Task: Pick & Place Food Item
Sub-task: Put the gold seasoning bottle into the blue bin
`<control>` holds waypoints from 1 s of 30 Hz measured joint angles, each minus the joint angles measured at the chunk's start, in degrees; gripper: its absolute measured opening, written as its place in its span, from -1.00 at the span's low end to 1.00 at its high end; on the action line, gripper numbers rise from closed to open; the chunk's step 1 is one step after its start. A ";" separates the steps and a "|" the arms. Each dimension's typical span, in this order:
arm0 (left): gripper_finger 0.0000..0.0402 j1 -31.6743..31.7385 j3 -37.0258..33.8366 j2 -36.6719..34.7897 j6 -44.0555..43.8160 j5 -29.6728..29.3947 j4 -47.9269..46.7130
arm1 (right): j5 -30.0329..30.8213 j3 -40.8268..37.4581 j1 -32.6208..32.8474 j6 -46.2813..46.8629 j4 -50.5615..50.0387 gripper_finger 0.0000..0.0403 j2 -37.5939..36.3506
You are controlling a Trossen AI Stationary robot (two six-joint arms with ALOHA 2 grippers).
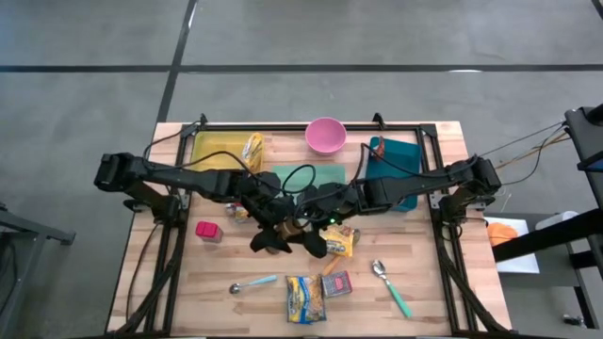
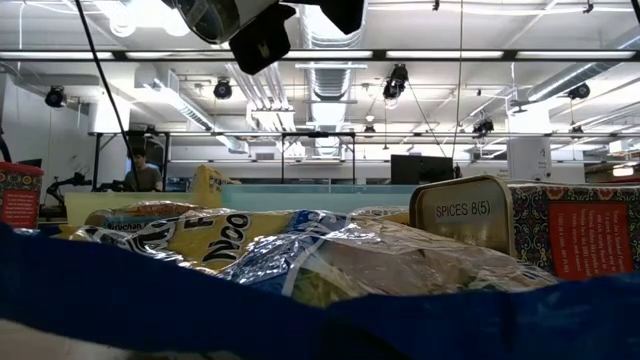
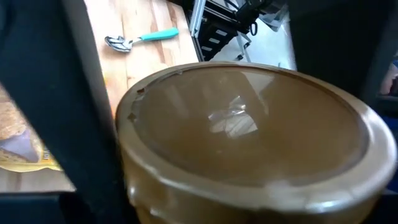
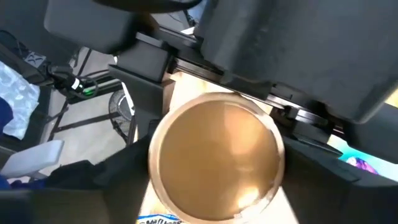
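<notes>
From above, both arms reach to the middle of the wooden table (image 1: 188, 282) and meet just below the green mat (image 1: 316, 175). The left gripper (image 1: 268, 235) and the right gripper (image 1: 316, 237) sit side by side, with a brown jar (image 1: 297, 229) between them, mostly hidden by the dark fingers. Relative to that jar: a pink bowl (image 1: 325, 135) lies well beyond it at the far edge, a yellow snack bag (image 1: 343, 241) just beside it under the right gripper, a pink tin (image 1: 208, 231) off toward the left arm, a noodle packet (image 1: 304, 298) and a spice box (image 1: 336, 283) nearer the front edge, with a teal-handled spoon (image 1: 391, 285) past them

The low view is filled by the noodle packet (image 2: 300, 250) up close, a tin marked SPICES (image 2: 465, 212) beside it, and a gripper body overhead

In the left wrist view the jar's sealed brown lid (image 3: 249, 124) fills the frame, wedged between that arm's own dark fingers (image 3: 81, 112), which hold it at a fairly wide spread

The right wrist view looks at the jar (image 4: 216, 158) end on, its own fingers flanking the jar at a wide spread; whether they press on it I cannot tell
</notes>
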 joint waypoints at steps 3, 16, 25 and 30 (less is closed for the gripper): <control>0.33 -0.02 0.00 0.00 -0.17 0.26 0.09 | -0.07 0.00 0.00 0.19 0.04 0.34 0.00; 0.33 -0.02 0.00 -0.04 -0.27 0.50 -0.35 | -0.07 -0.04 0.00 0.18 0.23 0.34 0.02; 0.86 -0.13 0.00 -0.11 -1.23 -0.48 -0.50 | 0.25 -0.04 0.54 0.22 -0.34 0.34 0.01; 0.76 -0.11 0.02 -0.19 -1.29 -0.66 -0.37 | 0.44 -0.04 0.94 0.49 -0.47 0.34 -0.33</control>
